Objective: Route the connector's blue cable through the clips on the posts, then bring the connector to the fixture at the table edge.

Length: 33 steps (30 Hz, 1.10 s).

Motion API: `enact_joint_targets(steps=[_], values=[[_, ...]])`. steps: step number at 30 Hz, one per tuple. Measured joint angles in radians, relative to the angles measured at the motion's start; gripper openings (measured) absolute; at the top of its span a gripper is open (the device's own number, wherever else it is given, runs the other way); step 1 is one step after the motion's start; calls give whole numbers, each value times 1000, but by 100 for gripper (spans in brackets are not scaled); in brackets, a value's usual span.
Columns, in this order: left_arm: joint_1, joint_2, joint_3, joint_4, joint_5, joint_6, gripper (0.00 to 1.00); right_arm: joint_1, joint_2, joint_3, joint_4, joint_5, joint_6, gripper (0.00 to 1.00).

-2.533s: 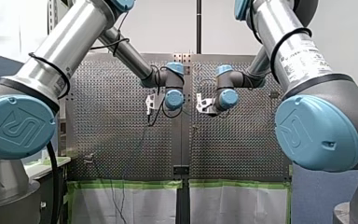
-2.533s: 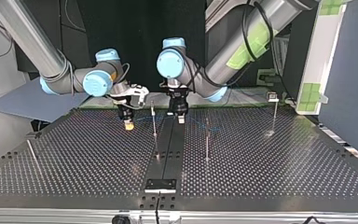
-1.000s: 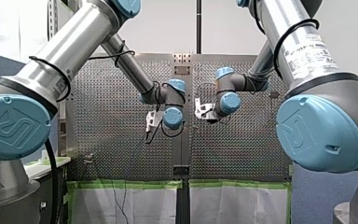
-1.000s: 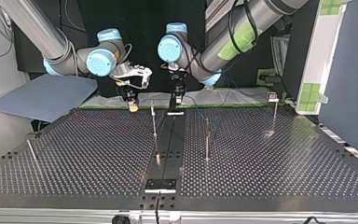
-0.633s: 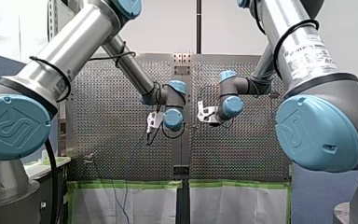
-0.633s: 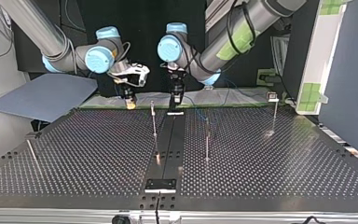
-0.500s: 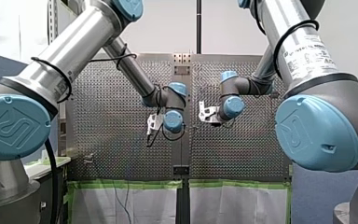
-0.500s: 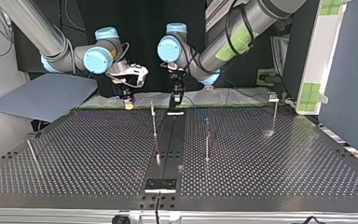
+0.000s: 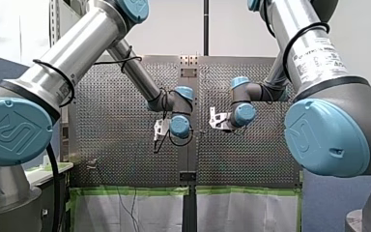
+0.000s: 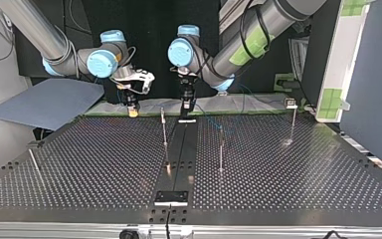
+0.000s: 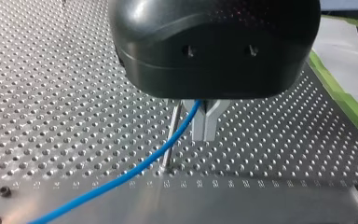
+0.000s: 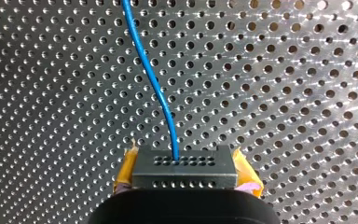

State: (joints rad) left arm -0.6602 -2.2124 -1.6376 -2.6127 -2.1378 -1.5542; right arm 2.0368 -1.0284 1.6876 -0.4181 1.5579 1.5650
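In the right wrist view my right gripper (image 12: pixel 185 179) is shut on the black connector (image 12: pixel 185 167), gripped between yellow pads (image 12: pixel 127 170). The blue cable (image 12: pixel 153 81) leaves the connector's face and runs away over the perforated plate. In the left wrist view my left gripper (image 11: pixel 205 122) is shut on the blue cable (image 11: pixel 121 179) between metal fingers, next to a thin post (image 11: pixel 171 140). In the top view my right gripper (image 10: pixel 133 110) hangs at the far left of centre. My left gripper (image 10: pixel 185 107) hangs above the far end of the centre strip.
Thin posts stand on the table: one (image 10: pixel 164 128) left of the centre strip, one (image 10: pixel 221 149) right of it, and one (image 10: pixel 293 122) at the far right. A black fixture plate (image 10: pixel 170 197) sits at the near edge. A grey sheet (image 10: pixel 45 102) lies off the table's left.
In the top view my right gripper has drifted back with the connector. My left gripper has also moved back. In the front view both wrists have sunk slightly and the right one has moved right.
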Motion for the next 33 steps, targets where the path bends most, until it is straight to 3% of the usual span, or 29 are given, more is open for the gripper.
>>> enact_joint_targets(steps=[10, 18, 24, 33], values=[[-1, -1, 7, -11, 23, -12, 0, -1, 16, 1, -2, -3, -3, 0], [-13, -49, 60, -57, 28, -28, 0, -2, 16, 1, -1, -4, 0, 0], [-20, -59, 104, -78, 35, -38, 0, -11, 18, 1, -6, -4, 2, 0], [-21, -68, 116, -84, 45, -39, 0, -22, 20, 1, -11, -8, 3, 0]])
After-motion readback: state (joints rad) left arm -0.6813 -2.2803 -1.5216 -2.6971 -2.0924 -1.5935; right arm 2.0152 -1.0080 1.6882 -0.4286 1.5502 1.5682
